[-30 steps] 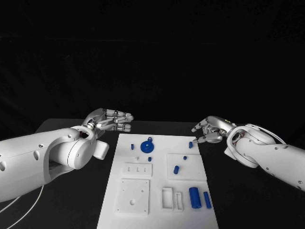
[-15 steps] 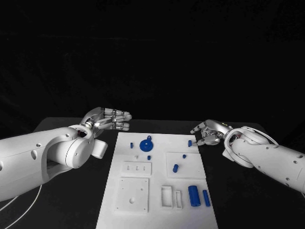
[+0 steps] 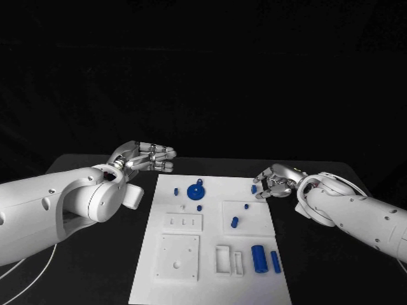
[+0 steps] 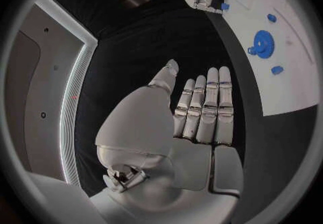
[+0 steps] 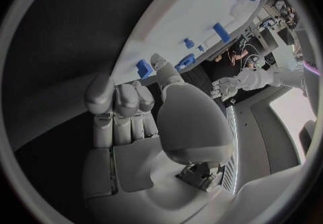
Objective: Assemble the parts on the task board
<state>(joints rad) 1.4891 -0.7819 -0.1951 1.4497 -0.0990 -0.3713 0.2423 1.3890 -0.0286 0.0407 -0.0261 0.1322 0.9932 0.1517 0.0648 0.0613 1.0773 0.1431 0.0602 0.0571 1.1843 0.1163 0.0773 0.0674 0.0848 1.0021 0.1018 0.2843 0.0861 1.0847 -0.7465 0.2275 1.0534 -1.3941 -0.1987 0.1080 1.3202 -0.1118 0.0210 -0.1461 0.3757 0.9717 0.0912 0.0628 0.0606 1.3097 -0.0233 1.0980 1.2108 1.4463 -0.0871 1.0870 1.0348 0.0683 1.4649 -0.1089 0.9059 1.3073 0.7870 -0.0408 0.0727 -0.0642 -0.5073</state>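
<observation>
Quick headcount: one black table [image 3: 93,171], one white task board [image 3: 213,289] on it. Blue parts come to eight total, as far as they can be made out:
- one gear [image 3: 196,191]
- one fat cylinder [image 3: 259,257] and one thinner cylinder [image 3: 275,261] beside it
- five small pegs: far-left peg [image 3: 176,190], peg below the gear [image 3: 199,208], two on the raised square, upper peg [image 3: 245,207] and lower peg [image 3: 234,222], and the edge peg [image 3: 255,188] at the board's right edge

The board also carries one slotted plate [image 3: 184,223], one square plate [image 3: 178,258] and two narrow white holders [image 3: 222,261].

Robot side: two white arms, left arm [image 3: 48,206] and right arm [image 3: 369,219], so two silver hands, left hand [image 3: 147,157] and right hand [image 3: 272,182].
</observation>
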